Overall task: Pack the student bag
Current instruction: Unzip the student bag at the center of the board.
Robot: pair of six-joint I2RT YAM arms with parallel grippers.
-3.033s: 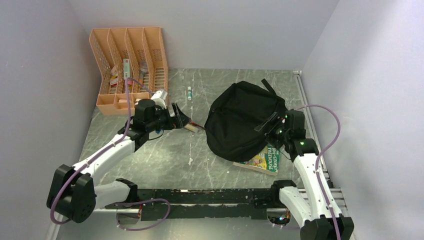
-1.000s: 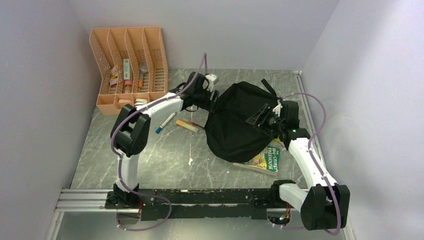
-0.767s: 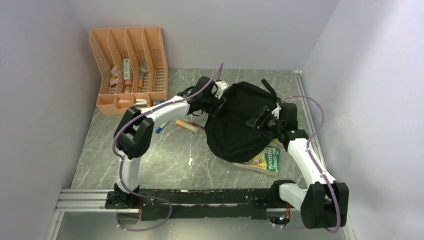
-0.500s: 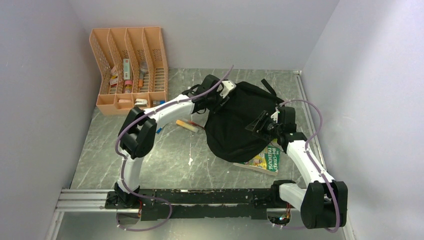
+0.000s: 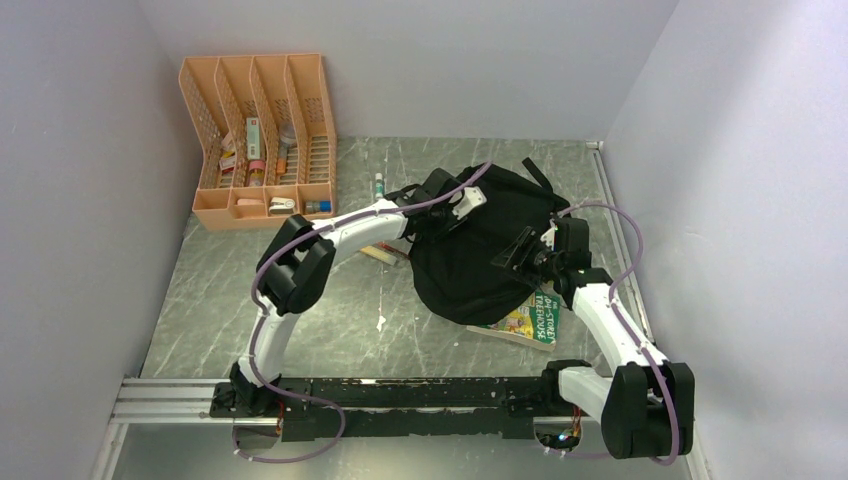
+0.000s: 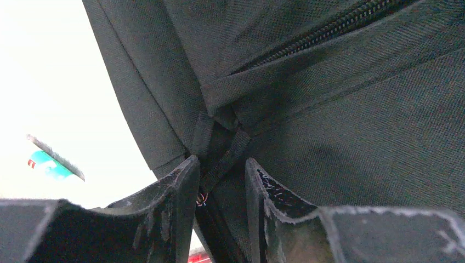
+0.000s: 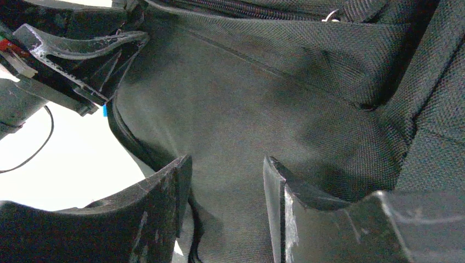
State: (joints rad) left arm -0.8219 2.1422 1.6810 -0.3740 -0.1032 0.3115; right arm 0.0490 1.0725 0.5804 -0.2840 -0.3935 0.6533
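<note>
the student bag [image 5: 480, 275] lies on the surface [image 5: 300, 320] right of centre, a rounded black heap, and its near right edge covers part of a colourful book [image 5: 532, 316] that pokes out toward you. your left arm reaches across from the left, and your left hand [image 6: 217, 164] sits at the bag's far left top. in the left wrist view its two fingers stand close together on either side of a narrow strap [image 6: 222, 156] where seams meet below a zipper. i cannot tell whether they are pinching that strap or only flanking it. your right hand [image 7: 225, 161] is at the bag's right side, its fingers held apart over smooth black fabric with no fold between them, so it is not grasping the bag there. the two hands are near each other across the top of the bag. an orange mesh organiser [image 5: 255, 120] stands in the far left corner of the surface with small items in its slots, well apart from the bag, and a small tube [image 5: 379, 186] lies between the organiser and the bag
</note>
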